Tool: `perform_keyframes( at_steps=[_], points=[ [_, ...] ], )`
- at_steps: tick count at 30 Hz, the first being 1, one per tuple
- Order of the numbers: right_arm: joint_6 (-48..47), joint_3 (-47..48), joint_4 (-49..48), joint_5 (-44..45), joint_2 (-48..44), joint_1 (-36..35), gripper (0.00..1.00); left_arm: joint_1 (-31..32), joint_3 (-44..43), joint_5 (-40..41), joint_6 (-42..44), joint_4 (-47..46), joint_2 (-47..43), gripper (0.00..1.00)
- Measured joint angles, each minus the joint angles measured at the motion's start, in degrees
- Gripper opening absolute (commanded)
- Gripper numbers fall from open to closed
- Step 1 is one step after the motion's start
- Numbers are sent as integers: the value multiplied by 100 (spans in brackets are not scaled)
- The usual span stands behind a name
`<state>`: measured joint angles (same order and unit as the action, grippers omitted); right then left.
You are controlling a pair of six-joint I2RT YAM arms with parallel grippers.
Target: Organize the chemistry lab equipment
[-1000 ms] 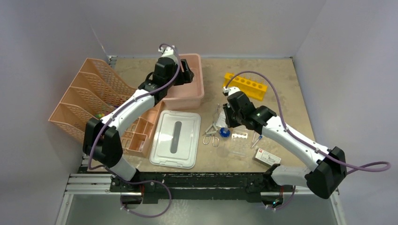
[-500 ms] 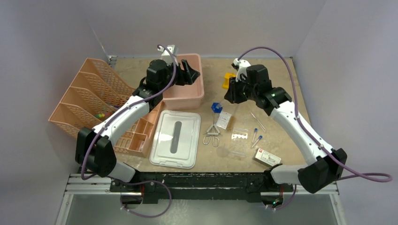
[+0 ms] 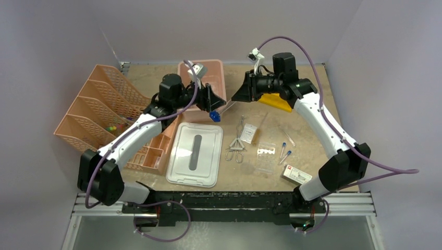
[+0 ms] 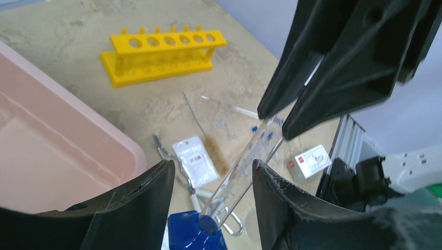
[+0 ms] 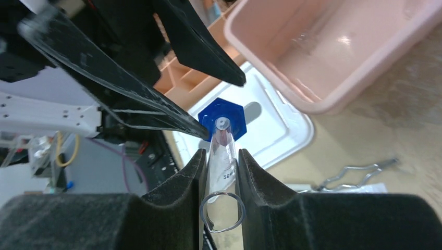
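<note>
Item in hand: slim clear glass tube [image 5: 223,145] with a blue hexagonal plastic end piece [image 5: 225,117] (foot or cap, cannot tell which), held in mid-air above the sandy worktop [image 3: 143,73], blue end leading. Right gripper [image 5: 222,156]: clamped on the tube near the end opposite the blue piece, pads flat on either side of the glass. Left gripper [image 4: 212,165]: spread wide, one finger on each side of the tube close to the blue piece, apparently touching nothing. Step judged: handover from right gripper to left. Just beside the left gripper: pink rectangular plastic tub [image 4: 94,121], open-topped. Beneath the blue piece: white rectangular plastic lid [image 5: 271,130]. Beyond the right gripper, loose on the worktop: yellow holed plastic tube rack [image 4: 161,52], wire metal tongs [image 3: 235,148], small clear packet [image 3: 266,156]. Handling advice: centre the tube between the left fingers before closing. Close on the glass body just behind the blue piece, not on its facets, which would likely twist. Close gently, the glass being smooth, round and brittle. Release the right gripper's clamp only once both left pads are seated, then draw back along the tube's axis to avoid levering it. Risk: tube slanted across the left gripper's gap, so uneven contact may swing it. Progress judged early, most items unsorted.
</note>
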<state>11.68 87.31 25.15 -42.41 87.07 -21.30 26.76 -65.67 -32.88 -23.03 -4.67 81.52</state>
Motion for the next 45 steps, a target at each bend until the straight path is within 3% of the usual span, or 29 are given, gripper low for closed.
perform_keyframes(
  at_steps=[5, 11, 21, 25, 33, 39, 45],
  points=[
    [59, 0, -101, -542, 35, 0, 17, 2, 553, -199, 549, 42, -501, 53],
    [85, 13, -223, -848, 179, 0, 17, 37, 323, -651, 1362, 680, -437, 48],
    [-76, 46, -129, -1023, 313, 0, 16, 339, -490, -1110, 2490, 2037, 339, 24],
    [-136, 107, -90, -1067, 369, 0, 18, 339, -647, -1307, 2791, 2218, 474, 1],
    [-31, 127, -205, -857, 358, 4, 75, 326, -1058, -1325, 3119, 2736, 667, 0],
    [774, -299, -1102, 627, -181, -2, 80, 131, -1054, -1029, 2741, 2555, 675, 0],
    [1401, -581, -1849, 2262, -949, -2, 77, -122, -901, -74, 1884, 2022, 673, 0]
  ],
)
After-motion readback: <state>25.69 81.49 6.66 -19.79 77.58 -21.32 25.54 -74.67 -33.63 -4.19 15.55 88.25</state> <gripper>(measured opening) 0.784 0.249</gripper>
